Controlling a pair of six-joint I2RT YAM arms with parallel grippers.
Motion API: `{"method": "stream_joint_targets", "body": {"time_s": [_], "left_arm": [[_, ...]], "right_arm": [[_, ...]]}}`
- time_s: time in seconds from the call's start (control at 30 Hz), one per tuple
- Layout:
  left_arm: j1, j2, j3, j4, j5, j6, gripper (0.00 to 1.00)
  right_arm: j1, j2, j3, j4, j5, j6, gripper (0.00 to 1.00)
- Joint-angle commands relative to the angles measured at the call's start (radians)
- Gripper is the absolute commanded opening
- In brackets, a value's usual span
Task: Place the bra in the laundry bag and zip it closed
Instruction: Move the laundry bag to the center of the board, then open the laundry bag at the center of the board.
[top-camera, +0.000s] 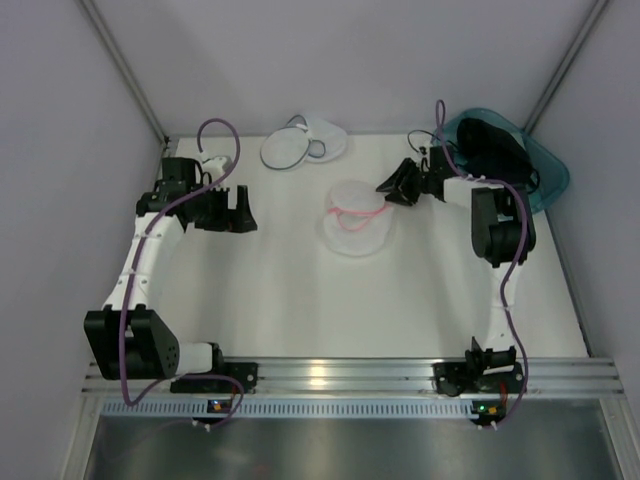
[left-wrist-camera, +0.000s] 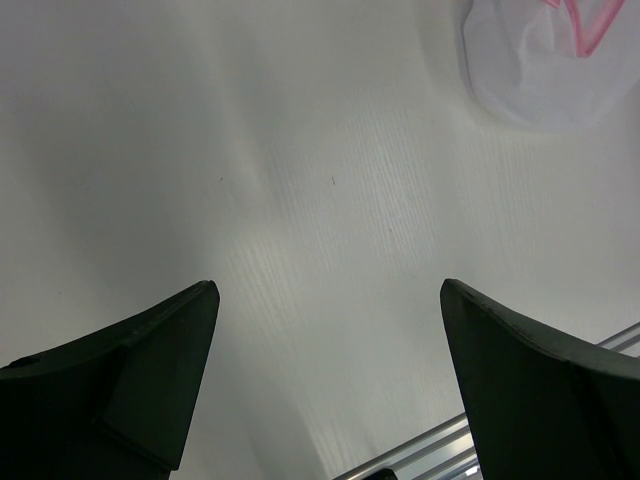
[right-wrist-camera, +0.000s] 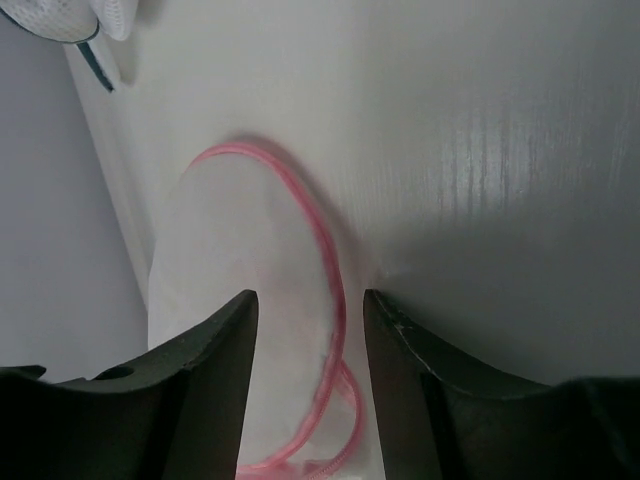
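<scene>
Another bag, white mesh with a thin grey rim, lies at the back of the table and shows in the right wrist view's top left corner. The bra, a black mass, sits in the teal bin at the back right. My right gripper hangs over the right edge of the round laundry bag with a pink rim. Its jaws stand partly apart astride the pink rim, not clamped on it. My left gripper is wide open over bare table, holding nothing.
The pink-rimmed bag lies mid-table between both arms. Grey walls close in the table at left, right and back. A metal rail runs along the near edge by the arm bases.
</scene>
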Motion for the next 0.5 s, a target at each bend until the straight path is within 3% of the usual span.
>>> {"method": "stream_joint_targets", "body": {"time_s": [0.0, 0.07, 0.27, 0.33, 0.47], "left_arm": [[0.0, 0.003, 0.032, 0.015, -0.002, -0.003, 0.99], [0.0, 0.007, 0.037, 0.016, -0.002, -0.003, 0.99], [0.0, 0.024, 0.049, 0.016, -0.016, -0.009, 0.99], [0.001, 0.024, 0.047, 0.015, -0.011, -0.006, 0.99], [0.001, 0.006, 0.04, 0.016, -0.019, -0.003, 0.99]], "right_arm": [[0.008, 0.002, -0.027, 0.095, -0.037, 0.062, 0.47], [0.009, 0.001, -0.047, 0.126, -0.059, 0.091, 0.44], [0.009, -0.045, -0.073, 0.227, -0.126, 0.179, 0.16], [0.008, -0.067, -0.082, 0.258, -0.143, 0.197, 0.01], [0.011, -0.14, -0.087, 0.27, -0.165, 0.198, 0.0]]}}
